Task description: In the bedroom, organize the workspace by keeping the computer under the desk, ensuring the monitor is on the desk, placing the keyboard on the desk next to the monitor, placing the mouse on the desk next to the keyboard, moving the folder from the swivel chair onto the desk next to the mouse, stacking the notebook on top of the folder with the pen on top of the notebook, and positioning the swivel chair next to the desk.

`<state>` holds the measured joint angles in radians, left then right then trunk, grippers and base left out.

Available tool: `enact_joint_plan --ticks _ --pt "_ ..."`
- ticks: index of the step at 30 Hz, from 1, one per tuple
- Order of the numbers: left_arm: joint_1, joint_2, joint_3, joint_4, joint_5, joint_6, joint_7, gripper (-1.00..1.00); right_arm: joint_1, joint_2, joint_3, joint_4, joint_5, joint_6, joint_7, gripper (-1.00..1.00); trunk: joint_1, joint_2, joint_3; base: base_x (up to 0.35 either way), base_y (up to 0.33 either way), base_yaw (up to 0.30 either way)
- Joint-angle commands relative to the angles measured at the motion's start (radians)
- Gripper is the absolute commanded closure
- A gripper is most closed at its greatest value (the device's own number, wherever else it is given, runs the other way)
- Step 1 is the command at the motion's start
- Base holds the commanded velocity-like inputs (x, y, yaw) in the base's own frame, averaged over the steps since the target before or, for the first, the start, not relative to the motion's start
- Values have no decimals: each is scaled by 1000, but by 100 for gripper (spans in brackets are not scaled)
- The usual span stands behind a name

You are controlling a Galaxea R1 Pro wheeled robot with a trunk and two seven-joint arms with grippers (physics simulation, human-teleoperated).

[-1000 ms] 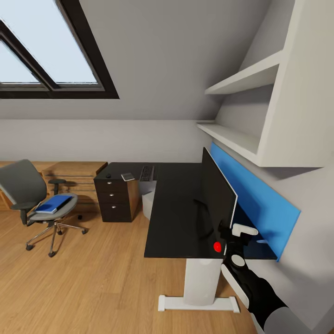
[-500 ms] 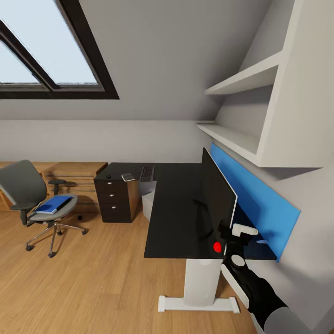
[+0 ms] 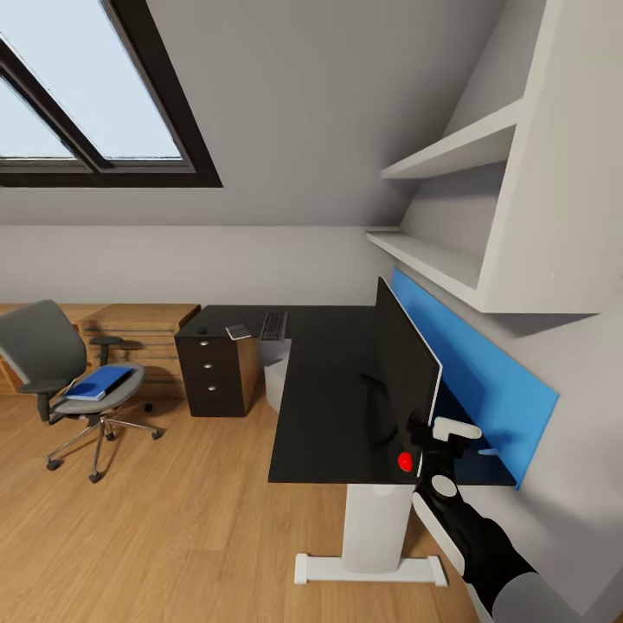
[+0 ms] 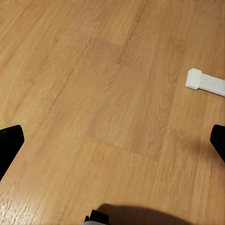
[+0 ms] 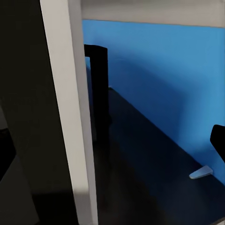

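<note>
The black monitor [image 3: 407, 368] stands edge-on on the desk [image 3: 324, 389]. My right gripper [image 3: 430, 433] is open at its near edge, with the pale rim [image 5: 70, 117] between the fingers. The keyboard [image 3: 273, 324], a small flat notebook [image 3: 238, 330] and the mouse [image 3: 202, 329] lie on the desk's far wing. Under that wing sits the light grey computer [image 3: 277, 381]. At the left, the swivel chair [image 3: 52, 363] carries the blue folder [image 3: 102, 381]. A thin pale sliver [image 5: 201, 172] behind the monitor is a bracket at the foot of the blue panel. My left gripper [image 4: 112, 140] hangs open over the floor.
A dark three-drawer unit [image 3: 212, 372] stands under the desk's far end, with a light-wood dresser [image 3: 143, 333] behind the chair. A blue wall panel [image 3: 484, 372] and white shelves [image 3: 450, 260] line the right wall. The desk's white foot [image 4: 206, 83] lies on the wood floor.
The head view has shifted very slightly; no object or gripper has visibly moved.
</note>
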<state>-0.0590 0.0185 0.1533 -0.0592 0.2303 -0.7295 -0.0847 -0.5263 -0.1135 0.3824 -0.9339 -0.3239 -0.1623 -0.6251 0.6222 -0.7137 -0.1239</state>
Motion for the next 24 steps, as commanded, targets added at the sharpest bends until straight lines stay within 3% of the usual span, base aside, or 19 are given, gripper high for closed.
enact_joint_plan --ticks 1,24 --pt "-1 0 6 1 4 -2 -9 -100 -1 -2 6 0 -11 -6 -6 -100 0 -1 -2 0 0 0" --pt "-1 0 5 1 4 -2 -9 -100 -1 -2 6 0 -11 -6 -6 -100 0 -1 3 0 0 -33"
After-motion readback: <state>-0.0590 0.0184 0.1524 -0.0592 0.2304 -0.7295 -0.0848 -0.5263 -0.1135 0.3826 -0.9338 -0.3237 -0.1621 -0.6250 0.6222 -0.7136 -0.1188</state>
